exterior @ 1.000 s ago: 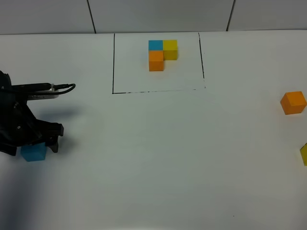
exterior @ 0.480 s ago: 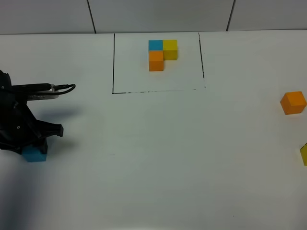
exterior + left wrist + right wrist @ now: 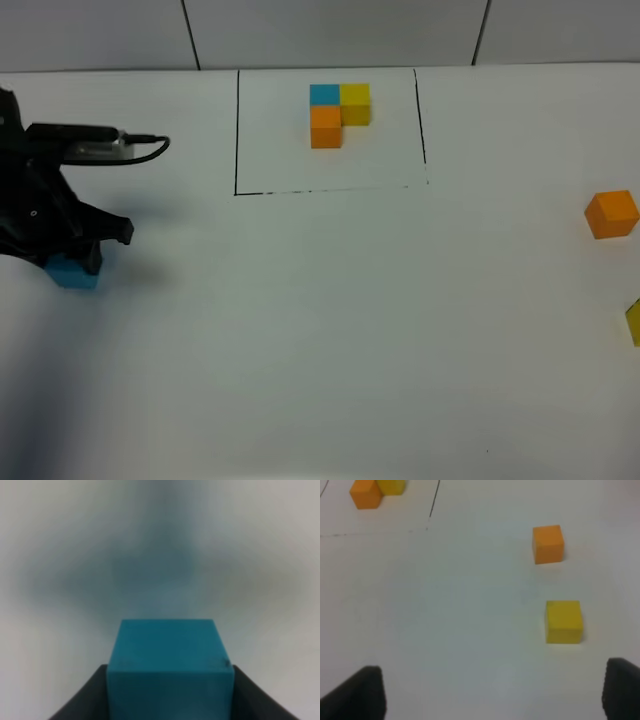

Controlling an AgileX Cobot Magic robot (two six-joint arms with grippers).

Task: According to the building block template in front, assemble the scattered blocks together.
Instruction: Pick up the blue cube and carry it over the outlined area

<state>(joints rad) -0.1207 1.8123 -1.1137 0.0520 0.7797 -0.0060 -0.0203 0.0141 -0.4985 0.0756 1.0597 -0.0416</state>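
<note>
Our left claw (image 3: 80,258) is closed on the sky-blue cube (image 3: 170,662), with 1 dark finger (image 3: 82,702) against each side face. The cube sits square between them, its top face level in the left wrist view. We think that square hold matters, because the cube must end up flush against 2 others. A soft shadow lies on the counter (image 3: 330,340) beyond the cube. This suggests the cube hangs clear of the surface, though we cannot be sure. In the exterior view claw and cube are at the far left edge, about mid-height, well apart from everything else.

Our right claw (image 3: 490,695) stands open with nothing between its fingers. It looks toward the yellow cube (image 3: 563,621) and, further on, the orange cube (image 3: 548,543), touching neither. In the exterior view those 2 loose cubes lie at the far right edge, orange above yellow and apart from each other. The right claw itself is out of frame there.

The template (image 3: 338,112) sits at upper centre inside a thin black outline (image 3: 236,130). It is an L of 3: blue at upper left, yellow touching the blue on the right, orange touching it from below.

We judge the task barely begun: 1 of 3 cubes is in hand and none are joined. The bare counter below the outline looks like the natural place to build the copy, with blue as the corner piece.
</note>
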